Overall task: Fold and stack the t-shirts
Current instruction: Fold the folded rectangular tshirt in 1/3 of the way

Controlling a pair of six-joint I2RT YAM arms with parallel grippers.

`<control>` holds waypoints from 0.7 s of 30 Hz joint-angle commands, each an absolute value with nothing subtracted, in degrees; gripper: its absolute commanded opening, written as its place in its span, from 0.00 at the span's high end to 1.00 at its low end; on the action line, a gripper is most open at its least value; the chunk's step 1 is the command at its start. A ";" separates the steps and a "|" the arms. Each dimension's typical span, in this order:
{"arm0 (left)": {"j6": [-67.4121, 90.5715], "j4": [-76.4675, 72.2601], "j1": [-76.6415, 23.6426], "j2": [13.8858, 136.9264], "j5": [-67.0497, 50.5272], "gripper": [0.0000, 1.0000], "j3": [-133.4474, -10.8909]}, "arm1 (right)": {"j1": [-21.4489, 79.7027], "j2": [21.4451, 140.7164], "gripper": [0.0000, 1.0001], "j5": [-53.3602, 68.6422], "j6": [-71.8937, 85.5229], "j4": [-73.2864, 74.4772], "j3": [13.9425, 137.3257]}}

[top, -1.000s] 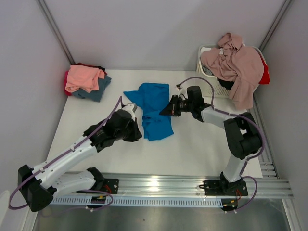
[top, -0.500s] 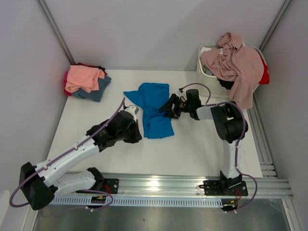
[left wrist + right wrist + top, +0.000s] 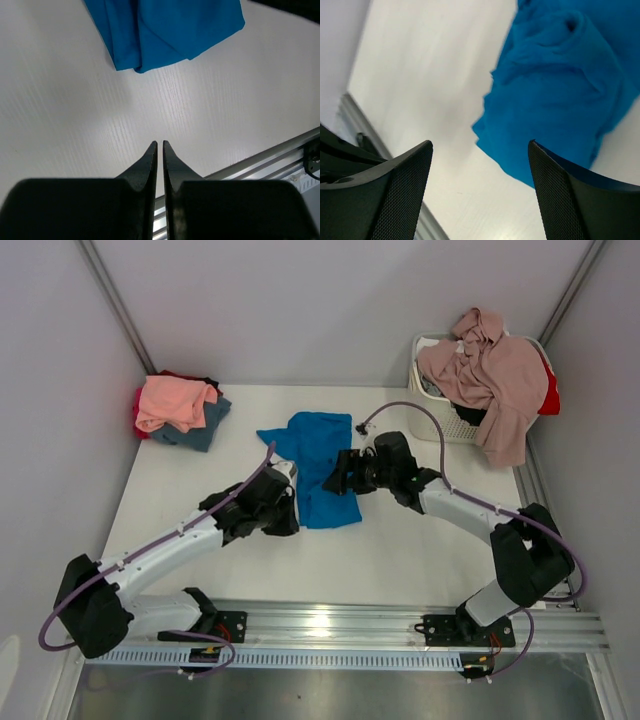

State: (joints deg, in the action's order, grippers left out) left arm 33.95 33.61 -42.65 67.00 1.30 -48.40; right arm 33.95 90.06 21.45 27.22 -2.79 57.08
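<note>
**One pile begun, blue shirt half folded, basket not yet emptied**

At the far left corner of the worktop (image 3: 420, 550) lay a small pile. The salmon pink shirt (image 3: 176, 400) was on top, the slate blue-grey shirt (image 3: 205, 422) under it, and the red shirt (image 3: 137, 412) showed at the left edge. The pile looked loose rather than squared.

The blue shirt (image 3: 322, 455) lay in the middle of the worktop, well apart from that pile. It was drawn into a narrow strip with rumpled layers, and one sleeve stuck out to the left. By the look of it, the fold was only partly made.

The left gripper (image 3: 160, 145) had its fingers pressed together on nothing and hung over bare worktop just beside the shirt's near edge. The right gripper (image 3: 480, 144) was spread wide and empty above the shirt's right side.

At the far right, the basket (image 3: 452, 426) carried the mauve-pink shirt (image 3: 495, 375) draped over its rim, with red cloth (image 3: 549, 390) behind it.

What seemed left was to finish the blue fold, carry it to the pile, and then fold everything in the basket.
</note>
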 commanded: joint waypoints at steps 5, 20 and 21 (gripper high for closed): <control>32.87 29.89 -41.57 65.31 2.90 0.91 -50.71 | 34.54 85.09 0.19 9.15 22.15 5.63 48.18; 35.06 25.05 -36.12 51.78 2.98 0.01 -43.51 | 28.22 89.12 0.18 18.88 28.47 -8.08 39.47; 36.03 25.57 -36.12 51.51 4.12 0.01 -43.16 | 27.95 90.25 0.18 20.81 29.00 -10.00 39.11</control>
